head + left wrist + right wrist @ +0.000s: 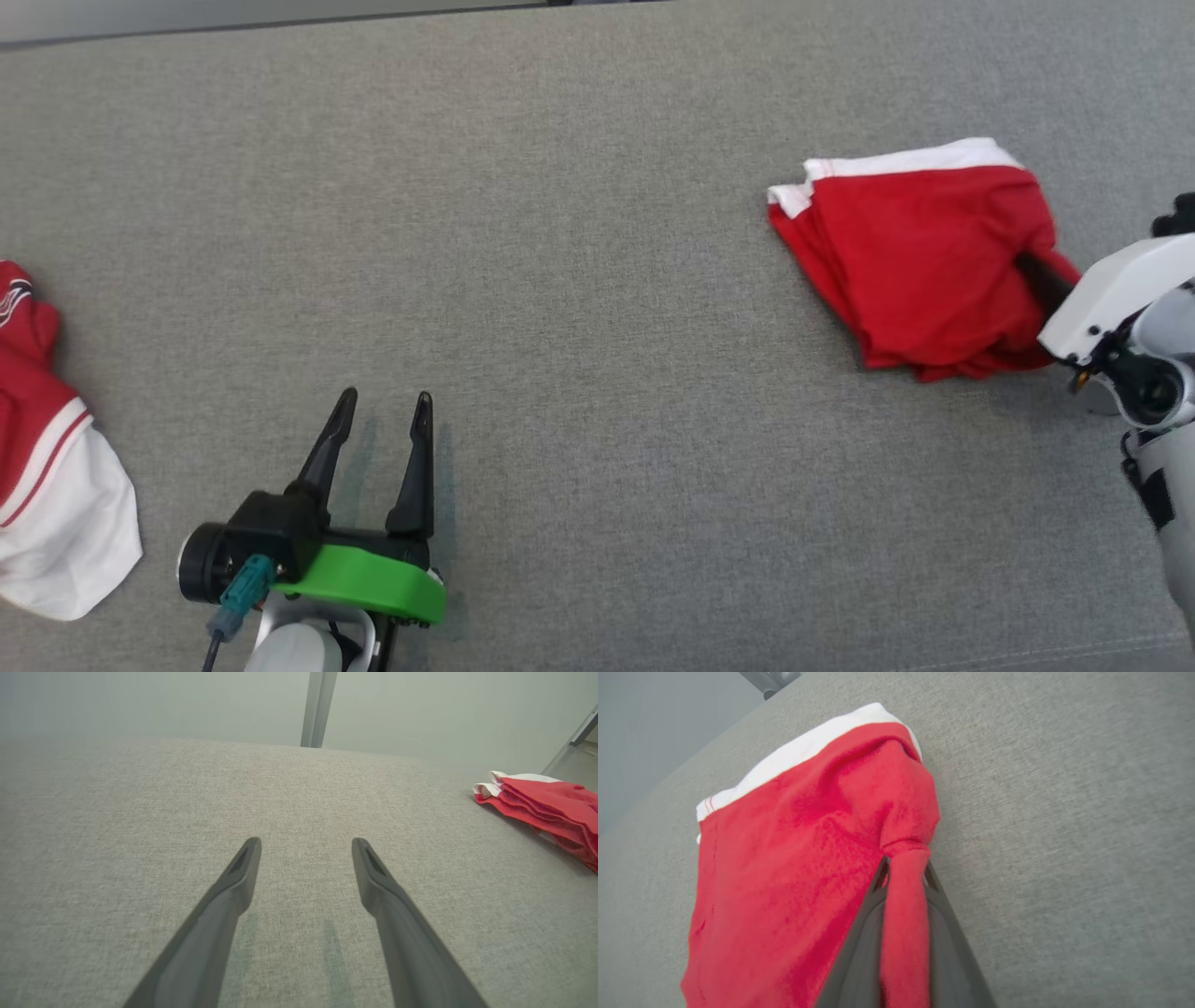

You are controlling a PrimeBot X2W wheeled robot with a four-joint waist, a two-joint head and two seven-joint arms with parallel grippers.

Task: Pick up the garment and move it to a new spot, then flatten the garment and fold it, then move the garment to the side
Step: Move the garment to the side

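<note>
Folded red garment (920, 271) lying near right edge of grey fabric surface (597, 280). Right gripper (906, 868) pinching bunched red fold, fingers narrow. Left gripper (386, 401) hovering near front edge, fingers spread wide, seemingly clear of surface. Second red-white garment (47, 467) sitting at left edge.

Two garments, a red garment (920, 257) and a red-and-white garment (47, 485), one grey surface (560, 233).

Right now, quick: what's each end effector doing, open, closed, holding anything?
Left end effector: open, holding nothing.
Right end effector: closed on a fold of the red garment.
</note>
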